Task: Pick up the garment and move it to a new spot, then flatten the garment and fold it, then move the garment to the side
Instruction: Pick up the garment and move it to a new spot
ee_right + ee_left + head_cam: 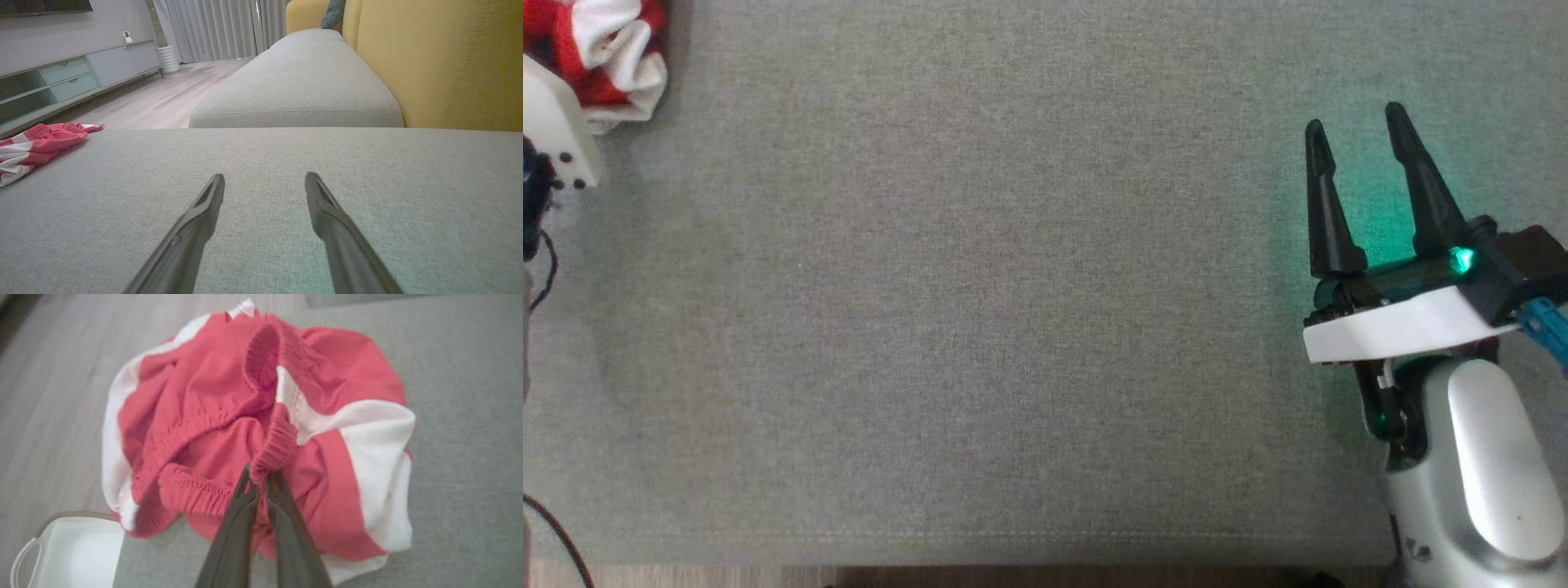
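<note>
Garment (204, 396) on grey cushion (980, 327): the cushion is the widest thing before me. The garment lies bunched at its far left corner in my head view, at the edge next to the wood floor (49, 375).
Yellow backrest (441, 61): rises along the right of my right wrist view, behind a second grey cushion (294, 81).
Cabinet (73, 77): pale, with drawers, against the wall across the floor; grey curtains (220, 28) hang beyond it.
Garment colours: red with broad white panels, crumpled, its ribbed elastic waistband (278, 441) folded up in the middle of the heap.
White tub (77, 551): has a loop handle and sits low beside the cushion's edge, just beside the garment's hem; I cannot tell whether they touch.
Right pincer (1355, 116): my two dark fingers stand wide apart with nothing between them — they hover over bare cushion at the right, well apart from the garment.
Left pincer (259, 477): my fingers are drawn together and clamped on a fold of the waistband, so red fabric is pinched at the tips.
Left wrist housing (556, 131): white, at the left edge of my head view, touching the heap there.
Green lamp (1460, 261): lit on my right wrist — it casts a green glow on the cushion.
</note>
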### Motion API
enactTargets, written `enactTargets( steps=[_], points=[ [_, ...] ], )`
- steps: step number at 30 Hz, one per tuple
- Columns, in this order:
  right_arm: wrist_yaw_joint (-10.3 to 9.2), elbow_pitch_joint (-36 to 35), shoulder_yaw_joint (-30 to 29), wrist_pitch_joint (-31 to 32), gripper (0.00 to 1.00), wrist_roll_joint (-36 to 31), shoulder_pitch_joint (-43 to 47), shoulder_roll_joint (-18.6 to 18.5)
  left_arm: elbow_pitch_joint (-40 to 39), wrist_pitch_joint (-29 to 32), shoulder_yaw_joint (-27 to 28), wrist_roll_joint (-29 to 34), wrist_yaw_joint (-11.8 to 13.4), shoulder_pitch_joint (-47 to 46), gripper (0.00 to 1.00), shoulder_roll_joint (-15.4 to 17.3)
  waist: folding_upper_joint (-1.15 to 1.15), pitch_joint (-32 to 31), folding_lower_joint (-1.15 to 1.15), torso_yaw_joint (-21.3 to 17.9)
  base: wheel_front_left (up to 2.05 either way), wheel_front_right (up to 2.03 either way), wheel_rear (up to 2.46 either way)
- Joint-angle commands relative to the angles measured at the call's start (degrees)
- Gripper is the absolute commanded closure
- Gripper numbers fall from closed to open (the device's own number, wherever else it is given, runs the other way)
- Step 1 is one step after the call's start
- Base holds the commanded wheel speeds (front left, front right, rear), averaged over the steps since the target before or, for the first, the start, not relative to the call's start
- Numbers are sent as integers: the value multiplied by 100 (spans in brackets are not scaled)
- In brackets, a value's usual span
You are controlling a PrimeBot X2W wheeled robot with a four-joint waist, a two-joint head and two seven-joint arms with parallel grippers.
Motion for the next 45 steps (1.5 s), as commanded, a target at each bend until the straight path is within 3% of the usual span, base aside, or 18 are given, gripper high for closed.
enactTargets(
  steps=[1,6,14,21,27,30,35,40,45],
  points=[
    [37,-146,122,-57,0,53,-37,-2,-173,-226,218,69,91,-273,100,429,0,-83,0,18,0,0,0],
    [37,-39,47,-149,0,98,-18,-2,-255,-780,188,138,107,-465,100,450,0,-347,0,45,0,0,0],
    [37,229,-6,-321,0,298,67,-2,-463,-1131,-86,235,-107,-763,100,354,0,-930,0,-8,0,0,0],
    [37,509,-127,-495,0,478,192,-2,-1044,-1193,-400,15,-290,-829,100,-144,0,-1486,0,-202,0,0,0],
    [37,668,-232,-606,0,607,293,-2,-1833,-1046,-628,-426,-333,-573,100,-848,0,-1794,0,-479,0,0,0],
    [37,723,-279,-652,0,666,322,-2,-2206,-1020,-617,-701,-177,-338,100,-1326,0,-1840,0,-621,0,0,0],
    [37,795,-316,-709,0,740,333,-2,-2529,-1303,-626,-1045,358,167,100,-2102,0,-1761,0,-794,0,0,0],
    [37,842,-161,-765,0,817,283,-2,-2468,-1786,-880,-1368,831,994,100,-2279,0,-1546,0,-992,0,0,0],
    [37,904,-71,-796,0,834,251,-2,-2171,-2263,-1088,-1684,1090,1653,100,-2293,0,-1397,0,-1053,0,0,0]
  ],
)
